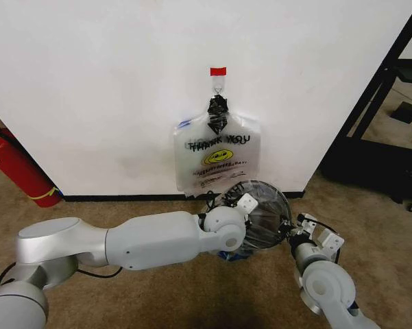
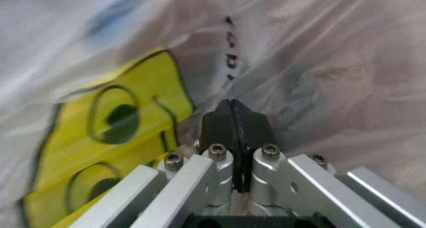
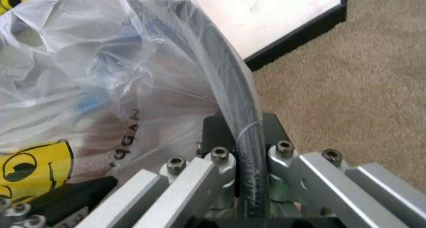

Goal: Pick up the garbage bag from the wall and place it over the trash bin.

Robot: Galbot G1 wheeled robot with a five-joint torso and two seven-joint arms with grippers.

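A plain white wall (image 1: 123, 82) with a black skirting strip along the floor carries a small red tape patch (image 1: 218, 71) and a metal hook, from which a flat bundle of clear "THANK YOU" bags (image 1: 218, 154) hangs, gathered at the top by a black tie. On the tan carpet (image 1: 164, 301) just in front of that bundle stands the small round black wire-mesh trash bin (image 1: 260, 212), and the thin, crinkly, see-through garbage bag (image 2: 319, 63) with its yellow smiley print and blue streaks is draped into and over the bin's mouth. The left arm reaches across from the near left to the bin's left side; in the left wrist view the left gripper (image 2: 233, 123) has its two black pads pressed flat together against the crumpled film, and whether any plastic lies between them cannot be told. The right arm comes up from the near right to the bin's right side, where the right gripper (image 3: 241, 138) pinches the bin's dark rim, with the bag's film wrapped over it, between its fingers. A red fire extinguisher (image 1: 17, 168) leans at the wall on the far left, well apart from the bin, and a black frame (image 1: 384, 89) stands at the far right.
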